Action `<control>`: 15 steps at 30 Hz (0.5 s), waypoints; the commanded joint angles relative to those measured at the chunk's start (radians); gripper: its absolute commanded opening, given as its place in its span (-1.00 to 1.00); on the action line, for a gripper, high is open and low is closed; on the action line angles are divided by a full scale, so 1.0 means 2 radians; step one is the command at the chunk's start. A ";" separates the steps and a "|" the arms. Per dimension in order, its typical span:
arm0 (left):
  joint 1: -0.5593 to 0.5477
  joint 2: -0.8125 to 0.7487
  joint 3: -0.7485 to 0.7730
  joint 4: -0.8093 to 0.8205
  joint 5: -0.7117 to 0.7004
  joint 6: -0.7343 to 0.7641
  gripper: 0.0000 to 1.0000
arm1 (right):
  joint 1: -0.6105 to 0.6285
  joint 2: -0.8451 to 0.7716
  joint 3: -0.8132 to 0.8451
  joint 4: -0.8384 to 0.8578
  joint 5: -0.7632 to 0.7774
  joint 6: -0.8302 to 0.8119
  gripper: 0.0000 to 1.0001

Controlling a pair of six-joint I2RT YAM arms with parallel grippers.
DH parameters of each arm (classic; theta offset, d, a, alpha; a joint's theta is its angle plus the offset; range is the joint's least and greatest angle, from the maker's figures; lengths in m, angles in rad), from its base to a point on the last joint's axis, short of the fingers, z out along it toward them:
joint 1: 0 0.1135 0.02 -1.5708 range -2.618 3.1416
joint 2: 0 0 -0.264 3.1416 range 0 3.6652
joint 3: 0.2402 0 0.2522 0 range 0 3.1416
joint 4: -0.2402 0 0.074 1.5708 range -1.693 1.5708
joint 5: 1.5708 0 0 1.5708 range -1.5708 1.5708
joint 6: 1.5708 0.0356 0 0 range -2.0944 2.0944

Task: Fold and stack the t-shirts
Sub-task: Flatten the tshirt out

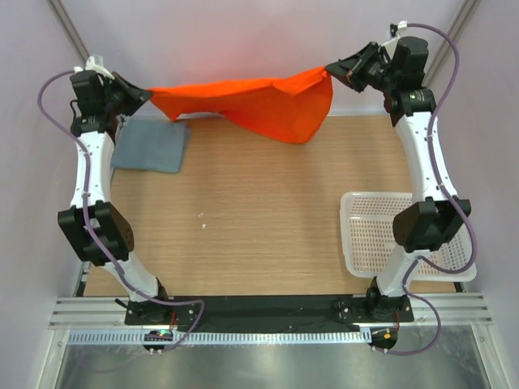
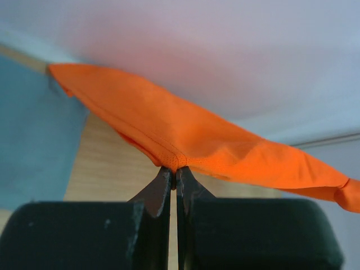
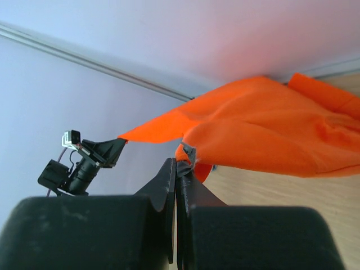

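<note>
Orange shirt [image 1: 259, 109], top view: one of two shirts, stretched in the air along the far edge of the table [image 1: 243, 219]. The left gripper [image 1: 146, 95] pinches its left end and the right gripper [image 1: 331, 71] its right end. The cloth sags between them, its deepest fold hanging right of centre. The grey shirt [image 1: 152, 146] lies folded flat on the table at far left, just to the near side of the left gripper. One white perforated basket [image 1: 369, 227] sits at near right, partly behind the right arm. Two arms in all.

Left wrist view: the left gripper [image 2: 173, 169] has its fingers clenched on a stitched hem of the orange shirt [image 2: 197, 135], which runs away to the right. The grey shirt [image 2: 34, 146] fills the left edge, lying on the table [image 2: 107, 163].

Right wrist view: the right gripper [image 3: 179, 163] has its fingers pressed together on a bunched edge of the orange shirt [image 3: 270, 129]. The left gripper [image 3: 107, 149] shows far off, holding the opposite corner.
</note>
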 commanded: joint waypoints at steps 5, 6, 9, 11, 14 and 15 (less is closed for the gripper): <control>0.009 -0.146 -0.081 -0.047 -0.014 0.070 -0.99 | 0.003 -0.106 -0.023 -0.014 0.001 -0.029 -0.97; 0.009 -0.155 -0.076 -0.057 -0.019 0.070 -1.00 | 0.005 -0.112 -0.020 -0.016 0.004 -0.032 -0.97; 0.009 -0.171 -0.039 -0.084 -0.032 0.059 -1.00 | 0.010 -0.140 0.007 -0.029 0.013 -0.037 -0.97; 0.010 -0.184 -0.027 -0.092 -0.042 0.038 -1.00 | 0.013 -0.165 0.014 -0.042 0.020 -0.039 -0.97; 0.006 -0.218 -0.024 -0.103 -0.053 0.030 -0.99 | 0.018 -0.209 0.025 -0.076 0.033 -0.056 -0.97; 0.000 -0.227 -0.020 -0.113 -0.061 0.037 -0.99 | 0.020 -0.222 0.024 -0.084 0.038 -0.060 -0.97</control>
